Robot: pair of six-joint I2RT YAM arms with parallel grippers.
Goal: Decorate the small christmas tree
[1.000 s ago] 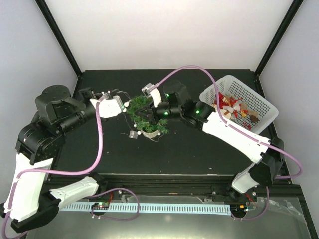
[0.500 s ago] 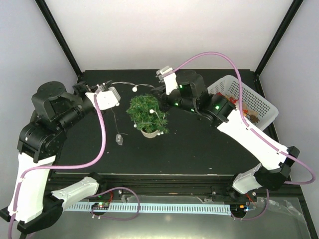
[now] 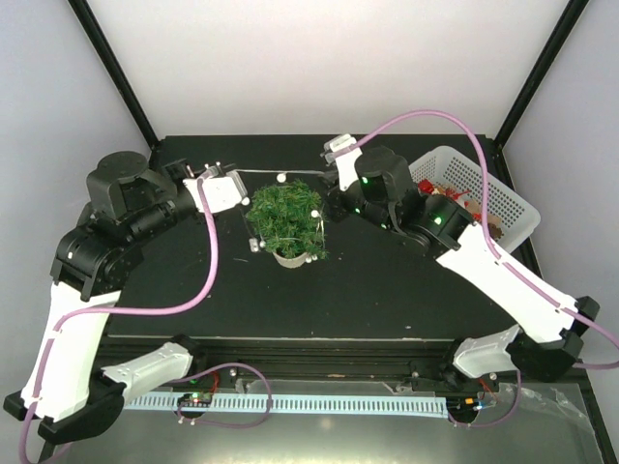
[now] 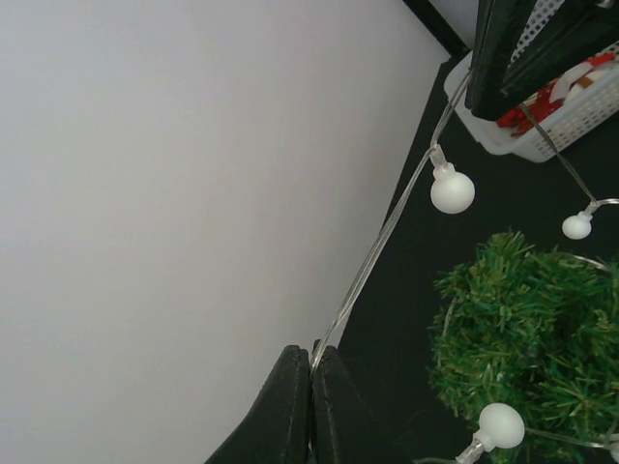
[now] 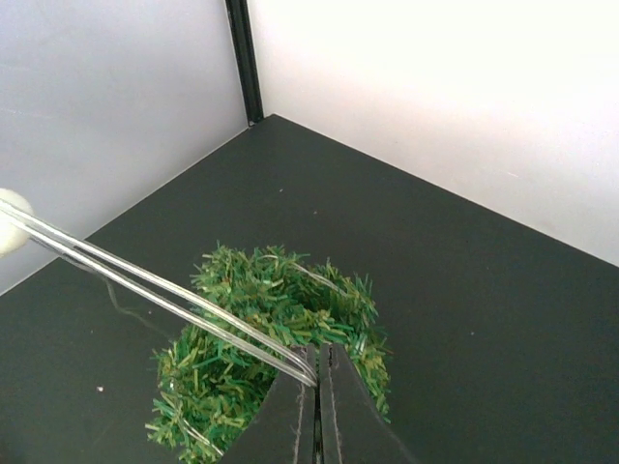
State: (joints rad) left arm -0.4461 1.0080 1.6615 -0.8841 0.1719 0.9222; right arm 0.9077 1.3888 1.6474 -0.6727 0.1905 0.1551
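The small christmas tree point(image 3: 285, 217) stands upright in its whitish pot point(image 3: 288, 257) near the middle of the dark surface point(image 3: 368, 290), between the 2 arms. It looks light and top-heavy. The bristly branches should give under a touch and spring back, and a sideways tug from a snagged wire could tip the pot. The pot is the firm place to steady it, since the foliage is too soft to offer a sure hold. The light string point(image 3: 290, 172) is thin, clear, limp wire that looks slippery. It is best taken on the bare wire between the round bulbs, such as the bulb point(image 4: 452, 189) in the left wrist view, because a bulb could pop out of a pinch or crack.

The left arm point(image 3: 126, 217) is bent at the elbow and reaches inward toward the far left of the tree. The left gripper point(image 4: 310, 360) has its jaws pressed together on the wire, which runs up and away toward the right.

From there the string spans taut across the far side of the tree, at about crown height, with some loops already lying in the foliage.

The right arm point(image 3: 464, 246) stretches in from the right and passes in front of the white basket point(image 3: 503, 208). The right gripper point(image 5: 317, 356) points inward and slightly down at the far right of the tree, its jaws pinching 2 strands of wire just above the needles.
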